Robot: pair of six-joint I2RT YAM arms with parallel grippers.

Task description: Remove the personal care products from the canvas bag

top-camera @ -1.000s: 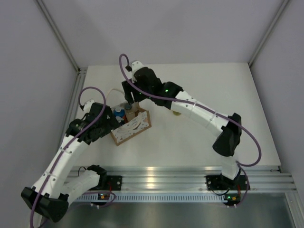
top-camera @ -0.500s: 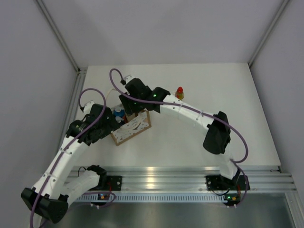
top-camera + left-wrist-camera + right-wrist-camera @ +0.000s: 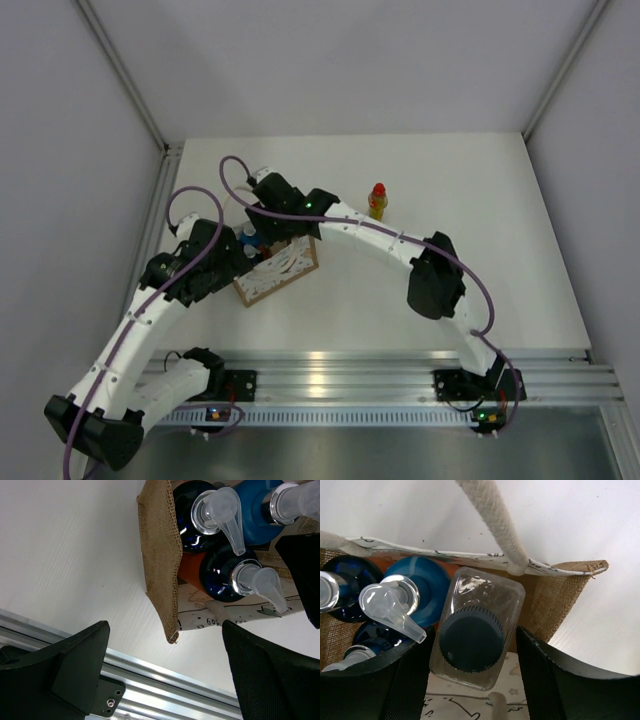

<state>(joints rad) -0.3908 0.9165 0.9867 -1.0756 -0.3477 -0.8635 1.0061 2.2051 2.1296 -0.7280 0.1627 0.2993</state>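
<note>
The right arm arches across the table (image 3: 480,250), the right gripper (image 3: 474,645) at the mouth of the canvas bag (image 3: 283,268), fingers flanking the square bottle (image 3: 485,595); whether they press it is unclear. The left gripper (image 3: 165,630) hangs spread wide at the bag's corner. The yellow bottle (image 3: 377,201) stands outside.

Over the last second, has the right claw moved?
Yes. The right claw came down over the canvas bag, which stayed put; its arm uncovered the yellow bottle.
</note>
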